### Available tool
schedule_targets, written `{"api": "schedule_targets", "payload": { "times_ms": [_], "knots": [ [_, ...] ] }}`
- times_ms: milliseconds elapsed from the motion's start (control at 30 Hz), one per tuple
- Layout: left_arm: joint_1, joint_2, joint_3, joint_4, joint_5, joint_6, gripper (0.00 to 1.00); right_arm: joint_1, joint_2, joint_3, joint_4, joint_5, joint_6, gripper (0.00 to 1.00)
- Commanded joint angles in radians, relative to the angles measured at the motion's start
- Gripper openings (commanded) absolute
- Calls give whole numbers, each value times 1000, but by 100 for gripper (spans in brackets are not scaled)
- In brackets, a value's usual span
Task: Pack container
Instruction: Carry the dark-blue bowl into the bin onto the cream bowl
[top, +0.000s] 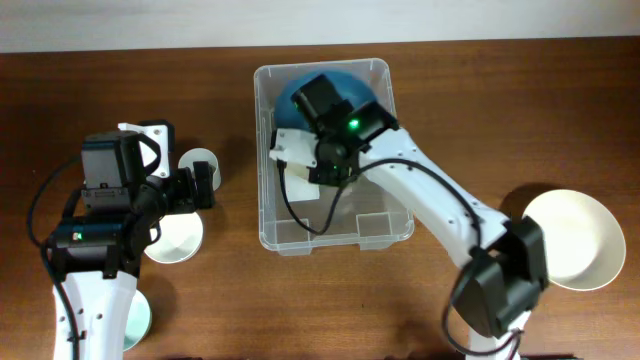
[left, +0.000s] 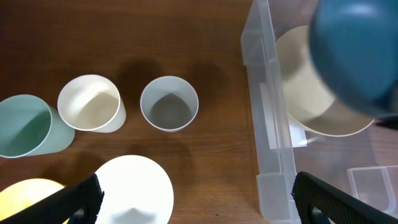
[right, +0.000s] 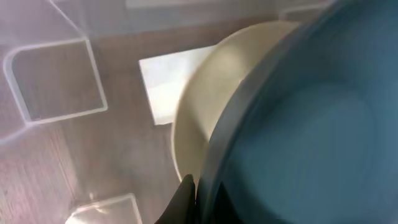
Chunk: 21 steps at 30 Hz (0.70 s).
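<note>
A large see-through plastic container sits in the middle of the brown surface. Inside its far end lies a cream bowl, and just above that hangs a blue bowl, its rim pinched in the clenched right claw. The step in hand appears to be nesting blue into cream. To do it well, the bowl should come down level and centred over the cream one, clear of the container's wall, and be let go only once it rests. The container is rectangular, with a rounded rim, moulded base ridges and a white label. To the container's left, the left claw hangs spread wide and empty above a white cup, a teal cup and a small white bowl. Well to the container's right sits a wide white bowl.
</note>
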<state>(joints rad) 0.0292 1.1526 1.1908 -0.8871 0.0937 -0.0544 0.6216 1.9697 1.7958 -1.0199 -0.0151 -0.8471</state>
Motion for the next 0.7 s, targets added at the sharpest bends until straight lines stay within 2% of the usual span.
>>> {"api": "schedule_targets", "payload": {
  "times_ms": [0,200,267,300,367,500,667],
  "knots": [
    [0,0,20,-1,-4,-13,99,-1,65,-8,11,-30,-13,4],
    [0,0,20,-1,-4,-13,99,-1,106,-8,45,-29,-13,5],
    [0,0,20,-1,-4,-13,99,-1,106,-8,52,-26,-13,17],
    [0,0,20,-1,-4,-13,99,-1,106,-8,53,-21,-13,27],
    [0,0,20,-1,-4,-13,99,-1,105,-8,54,7,-13,36],
    [0,0,20,-1,-4,-13,99,-1,96,1,41,56,1,37],
    [0,0,20,0,-5,-13,99,-10,7,54,32,60,118,40]
  ]
}}
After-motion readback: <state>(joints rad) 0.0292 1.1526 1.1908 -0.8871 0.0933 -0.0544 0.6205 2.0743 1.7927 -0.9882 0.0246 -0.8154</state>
